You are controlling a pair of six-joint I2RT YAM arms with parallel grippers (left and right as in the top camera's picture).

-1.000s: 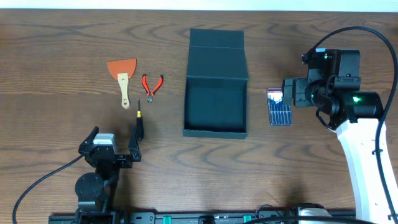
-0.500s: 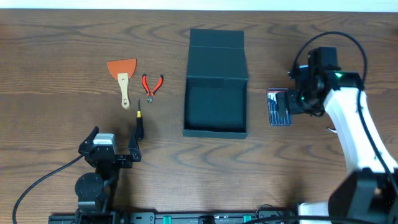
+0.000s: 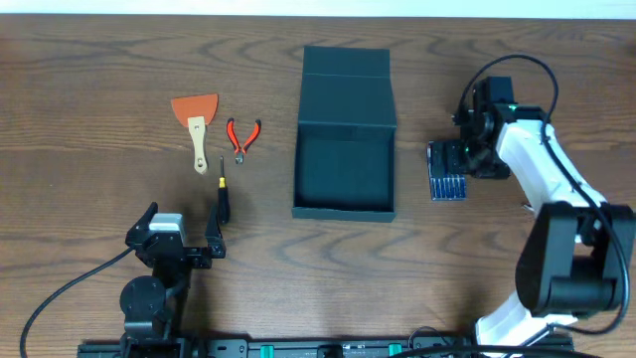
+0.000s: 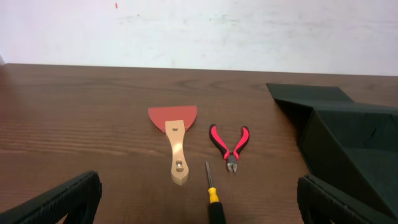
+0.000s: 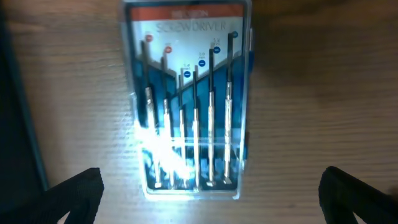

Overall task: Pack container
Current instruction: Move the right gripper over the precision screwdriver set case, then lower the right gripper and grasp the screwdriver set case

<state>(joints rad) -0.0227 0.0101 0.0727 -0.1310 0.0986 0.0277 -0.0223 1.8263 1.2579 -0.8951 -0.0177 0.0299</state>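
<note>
Worktop (image 3: 99,70): dark brown wood-grain surface, low sheen.

Container (image 3: 345,149): rigid rectangular box in matte dark teal-green, with sharp edges and flat walls. It sits at the centre of the worktop, long axis running 12 to 6 o'clock. The hinged flap lid is open and laid back toward 12 o'clock, and the tray opening faces up, showing a dark floor.

Toward 9 o'clock of the container, well apart from it:
- Scraper (image 3: 196,124): flat orange-red trapezoid blade, pale wooden handle.
- Pliers (image 3: 241,136): small, with red-and-black grips and handles slightly spread.
- Screwdriver (image 3: 223,194): thin shaft, black handle with a yellow band.

At 3 o'clock, near the container: screwdriver set (image 3: 446,171), a clear glossy plastic case with a blue backing holding a row of slim metal drivers. Glare washes out its lower half.

Left pincer (image 3: 182,227): spread wide and holding nothing, at 8 o'clock of the screwdriver.

Right pincer (image 5: 211,180): spread wide over the screwdriver set, with one finger on either side of the case and clear of it.
</note>
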